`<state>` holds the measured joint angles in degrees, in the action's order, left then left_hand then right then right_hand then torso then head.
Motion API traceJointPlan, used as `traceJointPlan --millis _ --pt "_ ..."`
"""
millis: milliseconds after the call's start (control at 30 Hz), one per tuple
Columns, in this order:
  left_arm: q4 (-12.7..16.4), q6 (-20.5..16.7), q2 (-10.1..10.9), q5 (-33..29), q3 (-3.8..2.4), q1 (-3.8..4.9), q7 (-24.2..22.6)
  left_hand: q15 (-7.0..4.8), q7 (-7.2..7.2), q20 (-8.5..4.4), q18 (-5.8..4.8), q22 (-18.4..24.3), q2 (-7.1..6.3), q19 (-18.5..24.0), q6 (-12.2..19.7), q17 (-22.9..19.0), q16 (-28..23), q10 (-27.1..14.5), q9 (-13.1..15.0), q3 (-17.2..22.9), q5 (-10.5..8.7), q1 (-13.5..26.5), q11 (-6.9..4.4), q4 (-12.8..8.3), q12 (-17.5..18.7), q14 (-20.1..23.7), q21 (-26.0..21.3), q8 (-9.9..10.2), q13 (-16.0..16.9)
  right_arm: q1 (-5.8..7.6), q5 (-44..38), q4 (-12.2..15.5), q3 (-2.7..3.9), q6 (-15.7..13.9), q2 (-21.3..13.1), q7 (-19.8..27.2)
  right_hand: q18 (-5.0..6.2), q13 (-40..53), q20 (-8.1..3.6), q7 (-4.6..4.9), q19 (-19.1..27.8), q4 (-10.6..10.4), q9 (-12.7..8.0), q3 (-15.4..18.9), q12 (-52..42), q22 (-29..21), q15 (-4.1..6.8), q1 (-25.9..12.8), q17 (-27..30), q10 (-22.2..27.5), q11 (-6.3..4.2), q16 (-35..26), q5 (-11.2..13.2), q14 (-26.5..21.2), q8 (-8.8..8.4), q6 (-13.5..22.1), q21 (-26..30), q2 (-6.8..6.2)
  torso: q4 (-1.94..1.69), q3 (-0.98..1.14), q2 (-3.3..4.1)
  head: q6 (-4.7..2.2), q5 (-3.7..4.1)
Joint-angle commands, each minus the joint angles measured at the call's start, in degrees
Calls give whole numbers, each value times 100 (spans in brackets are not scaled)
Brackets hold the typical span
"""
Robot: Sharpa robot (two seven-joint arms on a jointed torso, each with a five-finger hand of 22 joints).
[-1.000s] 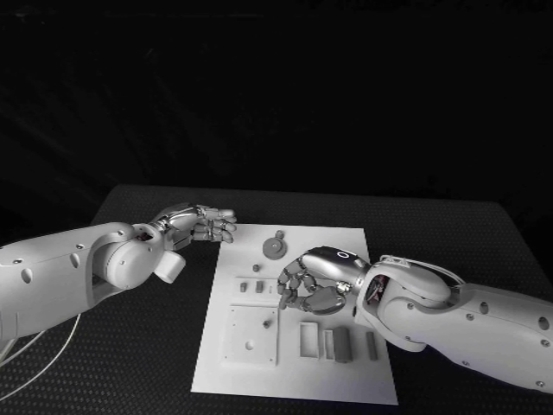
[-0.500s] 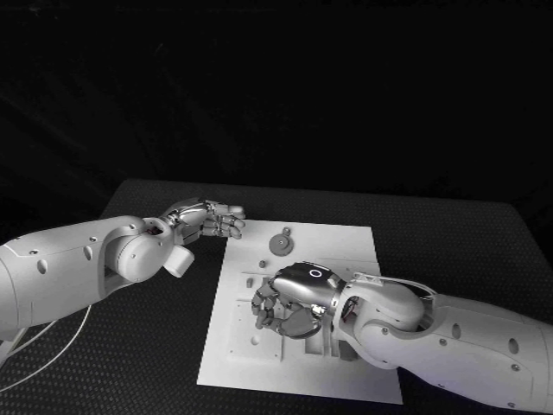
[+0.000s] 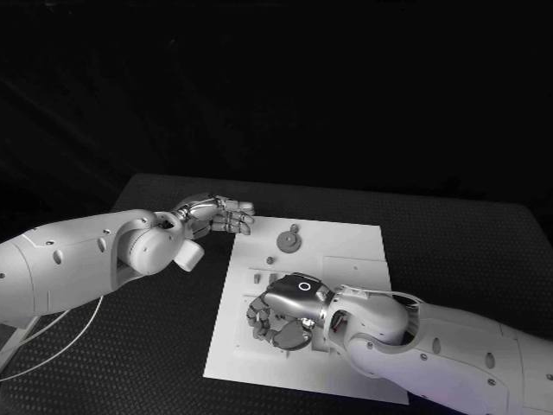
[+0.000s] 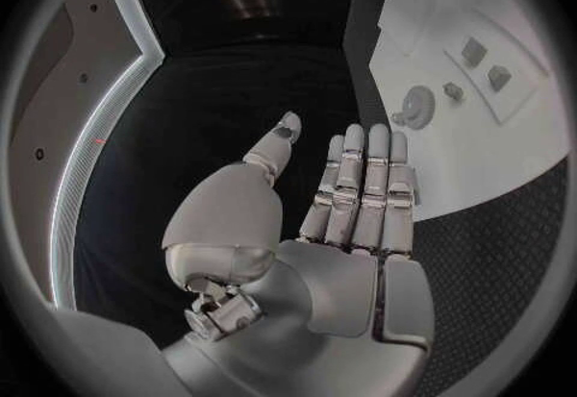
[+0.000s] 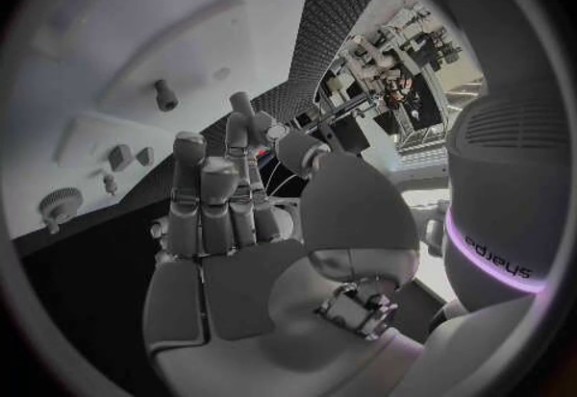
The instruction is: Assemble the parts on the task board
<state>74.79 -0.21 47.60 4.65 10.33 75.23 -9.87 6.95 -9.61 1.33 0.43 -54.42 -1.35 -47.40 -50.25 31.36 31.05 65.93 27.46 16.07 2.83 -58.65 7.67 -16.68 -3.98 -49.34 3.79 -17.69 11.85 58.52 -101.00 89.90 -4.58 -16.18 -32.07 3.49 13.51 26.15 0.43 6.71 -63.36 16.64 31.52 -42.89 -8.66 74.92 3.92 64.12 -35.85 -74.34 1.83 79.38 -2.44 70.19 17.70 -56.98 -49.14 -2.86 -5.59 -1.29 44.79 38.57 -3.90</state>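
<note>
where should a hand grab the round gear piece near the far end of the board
Probably by the small knob standing up from the middle of the round gear piece, coming from straight above. The disc lies flat on the task board, so its thin rim offers little grip. The left hand, open beside the board, is nearest.

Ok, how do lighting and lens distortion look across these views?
Head view: dark surround, the task board bright, undistorted. Left wrist view: fisheye bends the board's edges beyond the left hand. Right wrist view: same bending, bright room past the right hand.
</note>
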Motion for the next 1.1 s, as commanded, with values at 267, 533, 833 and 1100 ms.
traceJointPlan --millis 267,533,833,1100 --pt "11 39 -18 19 -4 6 -80 15 -19 7 22 10 -33 43 13 11 -24 -42 -5 13 -2 -27 2 4 -23 5 28 22 -8 -82 -395 -121 -25 204 131 -124 149 15 -52 5 10 4 233 -45 25 103 50 9 -7 -15 10 -19 -35 -9 133 -37 -28 33 0 2 1 13 -31" --pt "21 36 -2 19 -4 6 -74 15 -19 6 23 11 -33 43 13 12 -25 -42 -4 11 -2 -26 1 4 -23 4 28 22 -8 -82 -437 -164 -25 203 39 -170 149 21 -53 5 11 5 237 -47 27 103 49 11 -8 -13 11 -20 -35 -9 133 -35 -28 32 8 6 0 22 6" --pt "20 58 -4 21 -4 6 -66 15 -19 6 23 11 -34 43 13 14 -25 -42 -4 10 -2 -26 1 4 -24 4 29 22 -8 -82 -476 -157 -24 159 26 -189 149 28 -54 5 10 4 241 -48 29 103 49 13 -10 -13 11 -21 -35 -8 134 -35 -30 28 8 11 1 16 14" --pt "24 59 -1 23 -4 6 -66 15 -19 7 23 12 -33 43 13 14 -26 -43 -4 8 -2 -24 1 5 -24 4 29 22 -8 -82 -501 -180 -24 170 57 -206 149 33 -56 5 8 5 244 -49 30 103 50 15 -11 -13 10 -21 -35 -7 134 -35 -31 23 8 4 0 19 10"
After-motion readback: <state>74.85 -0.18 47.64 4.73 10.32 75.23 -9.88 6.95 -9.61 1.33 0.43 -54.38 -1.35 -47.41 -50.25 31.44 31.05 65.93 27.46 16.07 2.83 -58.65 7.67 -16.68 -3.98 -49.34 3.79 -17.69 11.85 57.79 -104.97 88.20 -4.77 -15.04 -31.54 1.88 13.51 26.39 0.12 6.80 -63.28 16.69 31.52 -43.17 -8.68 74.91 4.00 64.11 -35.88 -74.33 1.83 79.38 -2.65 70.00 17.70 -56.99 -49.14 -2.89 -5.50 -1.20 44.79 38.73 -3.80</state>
